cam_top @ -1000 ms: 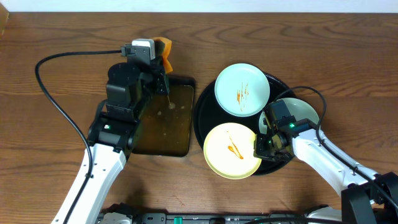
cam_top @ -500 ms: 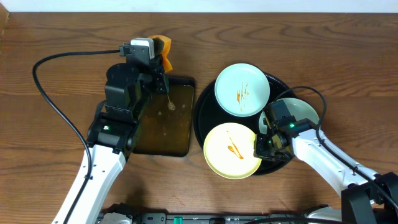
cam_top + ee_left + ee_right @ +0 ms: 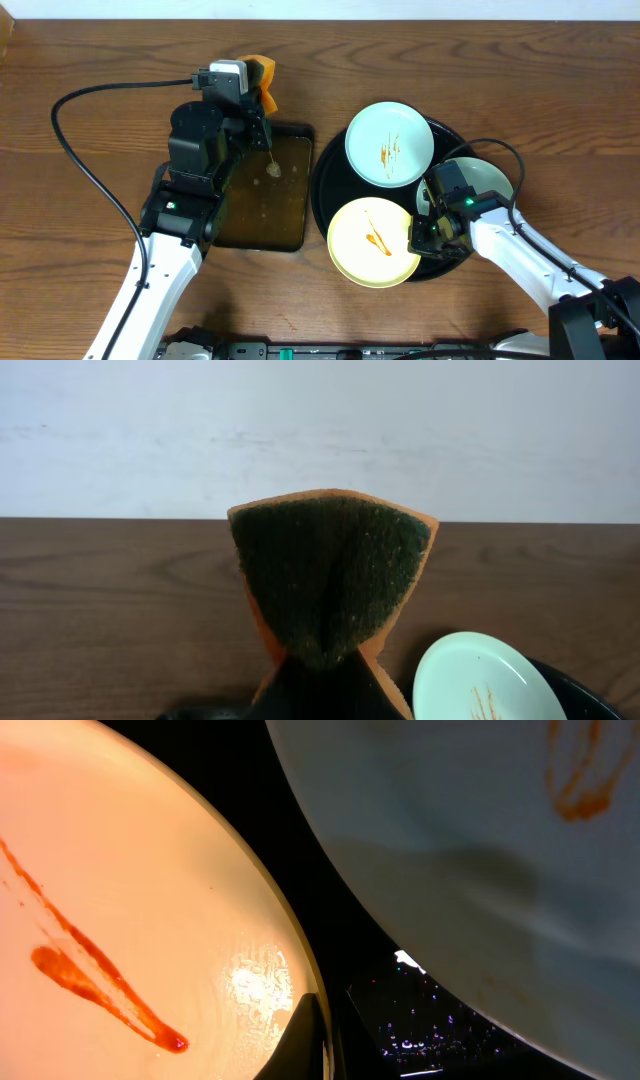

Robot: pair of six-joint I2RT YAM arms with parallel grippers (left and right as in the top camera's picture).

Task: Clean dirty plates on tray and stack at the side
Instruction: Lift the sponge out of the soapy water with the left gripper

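Logging round tray (image 3: 325,190) lying beneath right claw (image 3: 418,238), carrying all three plates. Noting near plate (image 3: 373,242) lying just left of that claw, fingertip sitting at its rim. Noting far plate (image 3: 389,143) sitting ahead of the claw, just beside near plate. Noting third plate (image 3: 490,180) lying right of the claw, partly under the wrist. Logging rectangular tray (image 3: 265,200) lying below left claw (image 3: 258,100), just beside round tray, well left of right claw. Logging sponge (image 3: 330,575) sitting pinched in left claw, over rectangular tray's far edge.

A large round glossy black tray (image 3: 328,190) lies on the brown wood counter (image 3: 560,90). Three small plates rest on it: a mint-white plate (image 3: 389,143) farthest, streaked orange; a pale yellow plate (image 3: 373,241) nearest, smeared, overhanging the rim; a third plate (image 3: 487,177), mint-white, partly hidden at right.
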